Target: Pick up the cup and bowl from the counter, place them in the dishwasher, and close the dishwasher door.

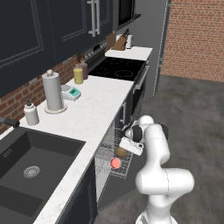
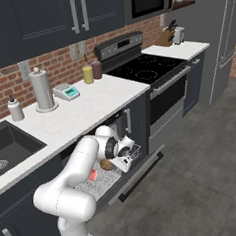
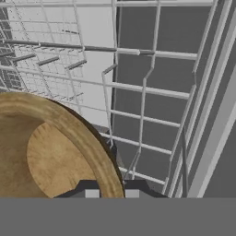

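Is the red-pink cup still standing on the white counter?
No: the cup lies in the pulled-out dishwasher rack, below the counter edge.

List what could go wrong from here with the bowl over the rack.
1. The end effector is shut on the rim of the bowl above the rack; let go tilted, the bowl could tip between the wires.
2. The cup already sits in the rack close by, so the bowl might knock it.
3. The door hangs open; closing it could catch the pulled-out rack.
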You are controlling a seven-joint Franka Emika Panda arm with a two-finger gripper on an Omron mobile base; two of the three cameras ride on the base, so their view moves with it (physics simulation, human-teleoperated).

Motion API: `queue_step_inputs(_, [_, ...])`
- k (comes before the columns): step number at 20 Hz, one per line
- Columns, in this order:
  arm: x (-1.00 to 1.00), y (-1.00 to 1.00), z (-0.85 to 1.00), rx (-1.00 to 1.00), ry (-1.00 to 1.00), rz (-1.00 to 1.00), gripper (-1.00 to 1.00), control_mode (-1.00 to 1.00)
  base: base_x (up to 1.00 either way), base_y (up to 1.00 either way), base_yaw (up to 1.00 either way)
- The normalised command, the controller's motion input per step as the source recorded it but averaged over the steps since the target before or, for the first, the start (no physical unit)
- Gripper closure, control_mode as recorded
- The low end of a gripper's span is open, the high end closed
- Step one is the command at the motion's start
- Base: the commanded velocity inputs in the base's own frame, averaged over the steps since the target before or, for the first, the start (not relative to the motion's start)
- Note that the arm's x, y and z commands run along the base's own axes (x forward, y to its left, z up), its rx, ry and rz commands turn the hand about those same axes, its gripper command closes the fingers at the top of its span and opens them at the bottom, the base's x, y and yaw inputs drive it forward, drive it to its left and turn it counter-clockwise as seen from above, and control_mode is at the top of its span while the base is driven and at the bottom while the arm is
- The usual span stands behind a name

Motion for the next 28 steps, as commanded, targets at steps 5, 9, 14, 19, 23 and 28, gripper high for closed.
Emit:
queue_step_inputs(5, [0.09, 0.06, -0.36, 0.0, -0.02, 0.0, 1.0, -1.0, 0.0, 0.0, 0.0])
queue_step_inputs(9, [0.0, 0.0, -0.17, 0.0, -0.01, 0.0, -1.0, -1.0, 0.0, 0.0, 0.0])
queue_step_inputs(14, [0.0, -0.09, 0.03, 0.02, -0.03, -0.01, -1.0, -1.0, 0.0, 0.0, 0.0])
queue_step_inputs(19, [-0.19, -0.2, 0.24, 0.1, -0.03, -0.04, -1.0, -1.0, 0.0, 0.0, 0.0])
queue_step_inputs(23, [-0.36, -0.5, 0.0, 0.11, 0.0, -0.1, -1.0, -1.0, 0.0, 0.0, 0.0])
queue_step_inputs(28, [-0.1, -0.4, -0.07, 0.04, 0.0, -0.14, -1.0, -1.0, 0.0, 0.0, 0.0])
